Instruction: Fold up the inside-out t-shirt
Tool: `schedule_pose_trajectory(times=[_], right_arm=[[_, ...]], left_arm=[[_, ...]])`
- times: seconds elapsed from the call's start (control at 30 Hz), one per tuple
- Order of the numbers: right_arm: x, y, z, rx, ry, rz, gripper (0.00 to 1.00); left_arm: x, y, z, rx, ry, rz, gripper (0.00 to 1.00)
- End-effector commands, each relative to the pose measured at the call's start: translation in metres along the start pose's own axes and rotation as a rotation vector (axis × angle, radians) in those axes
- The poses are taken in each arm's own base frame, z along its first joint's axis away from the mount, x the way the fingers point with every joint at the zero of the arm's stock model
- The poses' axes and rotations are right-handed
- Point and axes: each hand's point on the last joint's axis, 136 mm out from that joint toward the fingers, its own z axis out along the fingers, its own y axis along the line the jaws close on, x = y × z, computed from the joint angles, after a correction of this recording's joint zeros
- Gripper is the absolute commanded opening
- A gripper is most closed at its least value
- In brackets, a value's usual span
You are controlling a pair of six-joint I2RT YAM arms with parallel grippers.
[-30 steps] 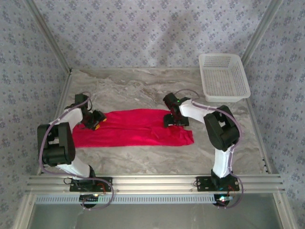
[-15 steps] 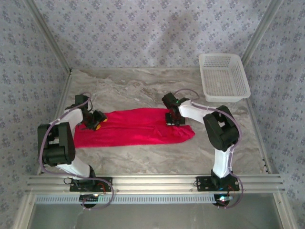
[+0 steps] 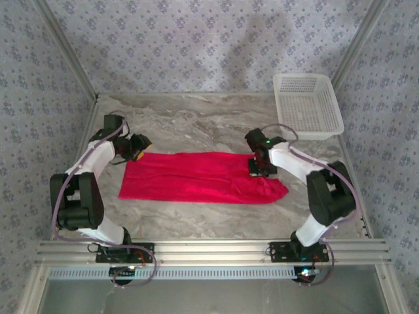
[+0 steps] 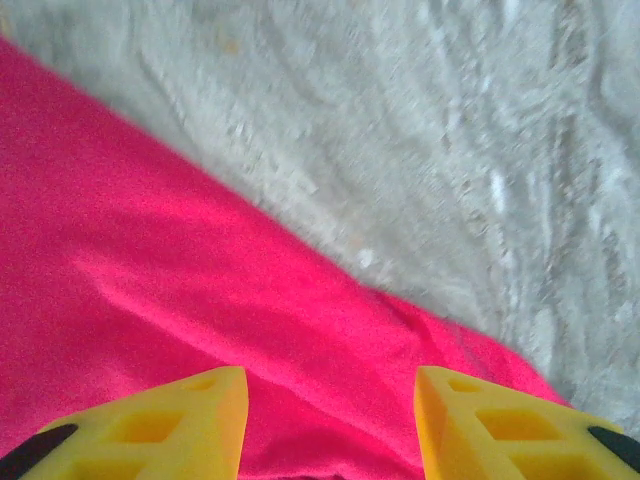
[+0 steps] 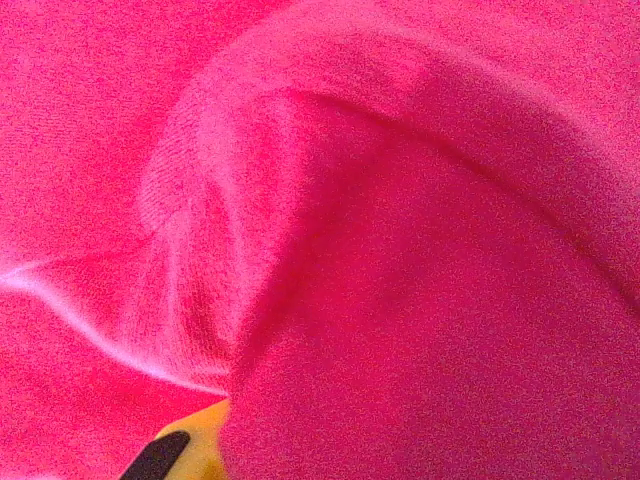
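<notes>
Jaws of right gripper (image 3: 258, 168) pressed together on a bunched fold at right end of shirt (image 3: 196, 178); yellow finger (image 5: 185, 450) half buried in red cloth. Jaws of left gripper (image 4: 328, 405) spread over shirt's far-left corner, cloth under the gap, not pinched. Shirt flat in a long band across mid-table, between the arms. Basket (image 3: 313, 133) at far-right corner, apart from shirt. Bare marbled table (image 3: 196, 124) beyond and before the shirt. Patterned walls (image 3: 196, 46) on three sides.
</notes>
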Motion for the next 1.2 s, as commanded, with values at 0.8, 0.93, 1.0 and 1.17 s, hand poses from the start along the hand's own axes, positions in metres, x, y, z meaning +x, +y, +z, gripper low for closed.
schedule_pose_trajectory(times=[0.8,0.93,1.0,1.17], right_arm=[[-0.059,0.176,-0.165,-0.223,-0.256,-0.15,0.04],[-0.06,0.224,-0.15,-0.239,-0.227,-0.213,0.05],[-0.059,0.246,-0.139,-0.238,-0.213,-0.246,0.05],[-0.054,0.293,-0.11,-0.241,-0.161,-0.327,0.05]], left_arm=[[-0.038,0.045,-0.055,0.082,-0.082,-0.191,0.47],[-0.037,0.052,-0.06,0.09,-0.091,-0.209,0.47],[-0.037,0.054,-0.062,0.093,-0.094,-0.216,0.47],[-0.036,0.058,-0.063,0.101,-0.093,-0.228,0.47]])
